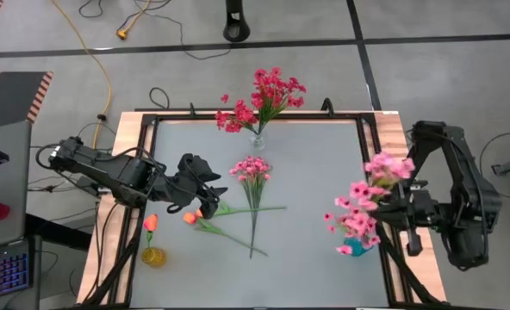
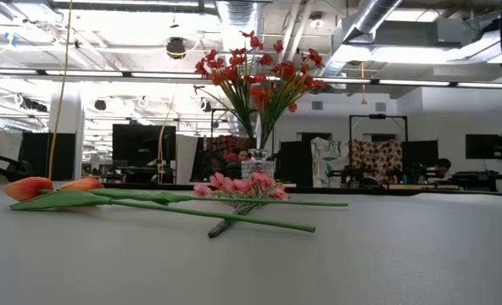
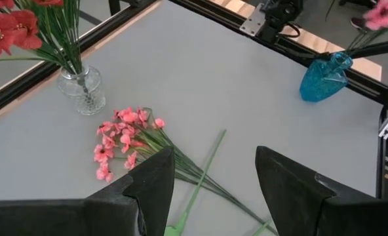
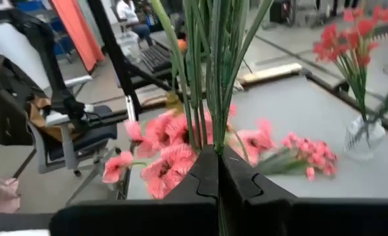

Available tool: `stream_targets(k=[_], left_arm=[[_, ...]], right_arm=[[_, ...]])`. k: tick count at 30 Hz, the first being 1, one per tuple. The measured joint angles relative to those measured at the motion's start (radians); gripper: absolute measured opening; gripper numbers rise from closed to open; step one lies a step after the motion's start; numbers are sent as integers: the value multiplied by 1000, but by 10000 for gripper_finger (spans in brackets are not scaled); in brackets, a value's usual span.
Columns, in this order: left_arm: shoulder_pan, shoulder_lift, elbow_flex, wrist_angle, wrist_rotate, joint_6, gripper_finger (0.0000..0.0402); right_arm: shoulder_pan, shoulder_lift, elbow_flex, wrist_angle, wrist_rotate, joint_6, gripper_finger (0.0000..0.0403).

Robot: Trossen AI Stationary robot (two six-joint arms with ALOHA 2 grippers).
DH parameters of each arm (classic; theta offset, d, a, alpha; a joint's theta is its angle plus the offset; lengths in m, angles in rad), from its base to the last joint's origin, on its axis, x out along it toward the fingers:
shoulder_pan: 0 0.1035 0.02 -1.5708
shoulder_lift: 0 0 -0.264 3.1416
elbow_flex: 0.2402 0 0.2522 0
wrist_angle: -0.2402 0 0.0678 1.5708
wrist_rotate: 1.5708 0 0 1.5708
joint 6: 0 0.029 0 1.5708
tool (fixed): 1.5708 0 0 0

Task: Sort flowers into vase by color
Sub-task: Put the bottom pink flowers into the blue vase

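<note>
Left gripper (image 1: 205, 200) hanging open right over the orange tulips (image 1: 191, 219), stems running away from it toward the middle of the counter (image 1: 315, 164), pink spray (image 1: 252, 168) lying just past them. Way closer than the right gripper (image 1: 391, 207), clamped on a pink spray's stems (image 4: 207, 78) over by the teal vase (image 1: 356, 247).
</note>
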Motion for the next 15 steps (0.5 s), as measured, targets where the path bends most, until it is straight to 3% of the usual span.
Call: stream_targets(k=[5, 15], left_arm=[[0, 0, 0, 0, 0, 0, 200], [0, 0, 0, 0, 0, -26, 200]], right_arm=[[23, -2, 0, 0, 57, -84, 23], [130, -8, 0, 0, 63, -152, 23]])
